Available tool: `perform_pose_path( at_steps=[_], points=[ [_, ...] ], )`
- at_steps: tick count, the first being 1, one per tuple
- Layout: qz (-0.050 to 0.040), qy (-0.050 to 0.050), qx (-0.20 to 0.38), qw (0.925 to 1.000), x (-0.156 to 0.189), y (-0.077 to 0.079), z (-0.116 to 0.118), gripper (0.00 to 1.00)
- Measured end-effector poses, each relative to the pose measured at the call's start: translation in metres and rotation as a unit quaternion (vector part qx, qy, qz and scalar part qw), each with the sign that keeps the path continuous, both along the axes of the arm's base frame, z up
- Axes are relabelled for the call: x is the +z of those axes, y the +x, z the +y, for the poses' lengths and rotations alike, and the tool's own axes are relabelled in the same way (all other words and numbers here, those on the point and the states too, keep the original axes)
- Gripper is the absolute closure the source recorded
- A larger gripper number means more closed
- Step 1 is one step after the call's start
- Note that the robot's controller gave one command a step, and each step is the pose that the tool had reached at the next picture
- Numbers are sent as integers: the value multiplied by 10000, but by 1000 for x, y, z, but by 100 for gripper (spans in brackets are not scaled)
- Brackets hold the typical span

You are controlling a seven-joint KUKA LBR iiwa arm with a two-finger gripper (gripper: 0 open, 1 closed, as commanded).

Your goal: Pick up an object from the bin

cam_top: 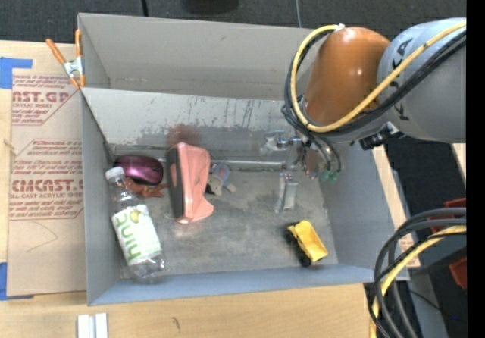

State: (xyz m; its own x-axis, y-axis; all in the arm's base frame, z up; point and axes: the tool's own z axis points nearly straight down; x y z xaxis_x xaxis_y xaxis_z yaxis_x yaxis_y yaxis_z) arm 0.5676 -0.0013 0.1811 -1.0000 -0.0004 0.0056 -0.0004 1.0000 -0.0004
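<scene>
My gripper (283,170) hangs under the orange cover over the right middle of the bin floor. Its two metal fingers stand apart, one fingertip (287,197) nearer the front and the other toward the back wall, with a thin grey rod between them. A small yellow and black toy vehicle (307,242) lies just in front of the gripper, near the front right corner and apart from the fingers. To the gripper's left a small grey object (220,177) rests beside a pink item with a black strip (189,181).
A clear plastic bottle with a green and white label (136,234) lies along the left wall. A glossy magenta rounded object (141,169) sits behind it at the left. The arm and its cables hang over the bin's right rim.
</scene>
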Motion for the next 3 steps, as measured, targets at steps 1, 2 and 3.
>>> perform_pose_path(
  at_steps=[1,2,3],
  points=[
    [-38,0,-1,10000,5,2,0,0],
    [-41,1,13,10000,5,1,0,0],
    [-22,-2,152,9999,30,-45,19,0]
  ],
)
